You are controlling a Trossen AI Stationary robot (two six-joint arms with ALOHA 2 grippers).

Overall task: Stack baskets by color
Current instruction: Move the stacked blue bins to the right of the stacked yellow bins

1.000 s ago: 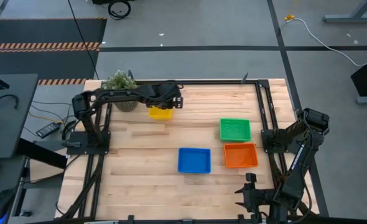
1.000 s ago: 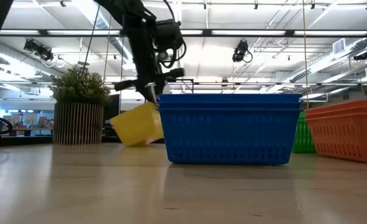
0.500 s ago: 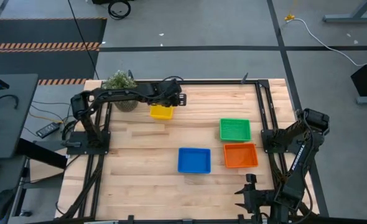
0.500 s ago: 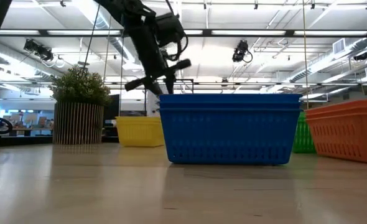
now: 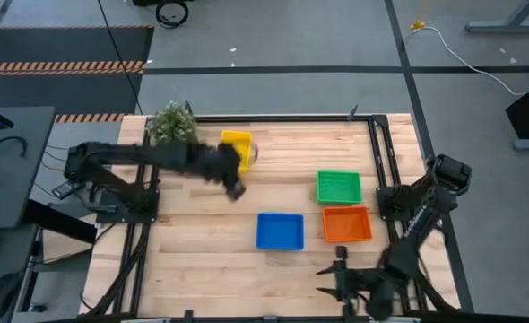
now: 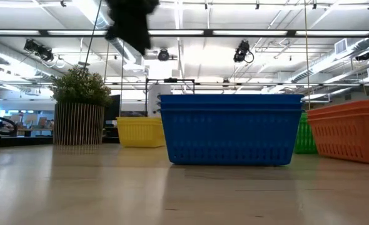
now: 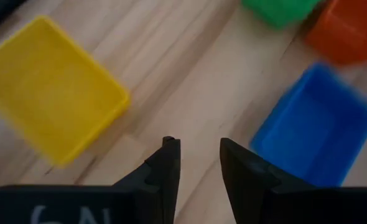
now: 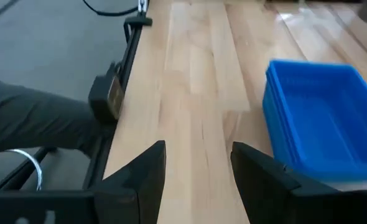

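Note:
A yellow basket rests flat on its base at the table's far side, beside the potted plant. A blue basket stands near the middle; its side shows two rims, one over the other. A green basket and an orange basket stand to its right. My left gripper hangs open above bare wood between the yellow and blue baskets. My right gripper is open over the near side, in front of the orange basket.
A potted plant stands at the far left corner. A black frame runs along the table's edges. Bare wood lies left of the blue basket and along the near side.
My left gripper has opened and let go of the yellow basket, which was tilted and now sits flat on the table. The gripper has then risen and swung toward the near edge, rolling as it went. My right gripper has shifted a little toward the table's left.

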